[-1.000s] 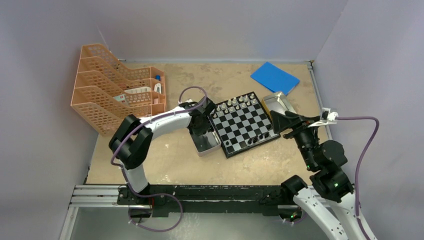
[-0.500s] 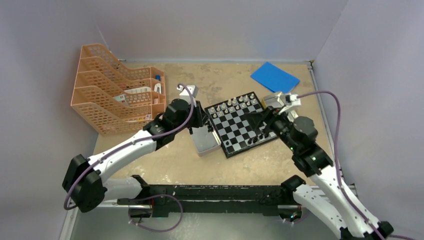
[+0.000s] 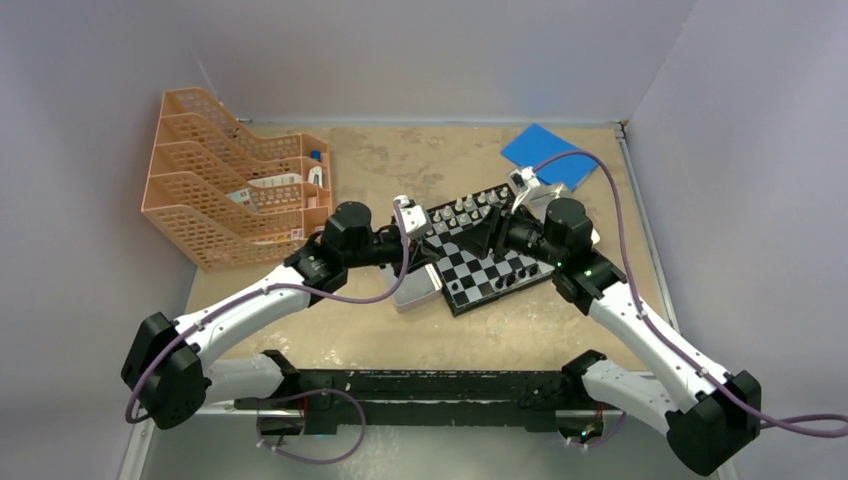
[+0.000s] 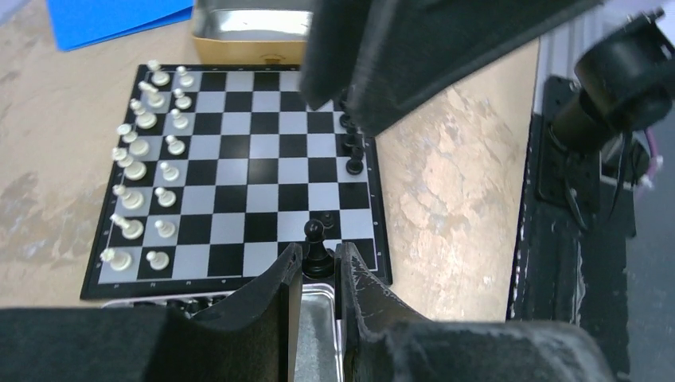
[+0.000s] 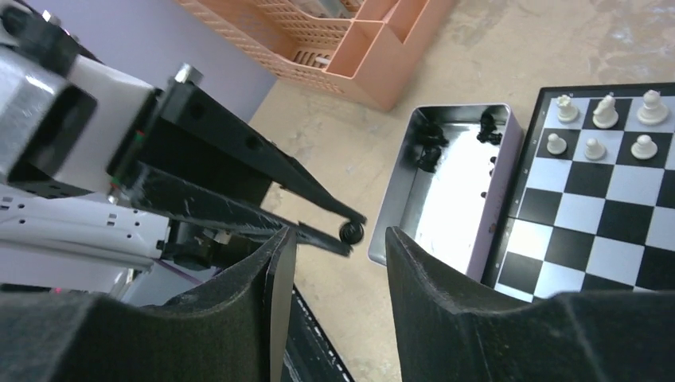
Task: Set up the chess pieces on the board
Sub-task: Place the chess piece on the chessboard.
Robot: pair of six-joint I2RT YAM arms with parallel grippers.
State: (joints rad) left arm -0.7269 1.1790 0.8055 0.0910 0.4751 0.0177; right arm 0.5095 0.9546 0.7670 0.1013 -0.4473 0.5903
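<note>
Left gripper (image 4: 318, 253): pressed onto a black pawn (image 4: 316, 237), held at the board edge beside the tin
Right gripper (image 5: 338, 239): spread, nothing between the jaws, over the board
Pawn handling: likely light, rigid, slick; pinch low and square or it may twist out
Board (image 4: 253, 171): white pieces (image 4: 139, 147) ranked; black side mostly bare
Tin (image 5: 462, 207): loose black pieces (image 5: 430, 147)

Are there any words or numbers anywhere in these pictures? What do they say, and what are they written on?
No text can be read in any view.
Papers in the orange tray: any print is too small to read.
Border of the board: faint pale marks, too blurred to read.
Blue pad and silver tin: no writing seen.
</note>
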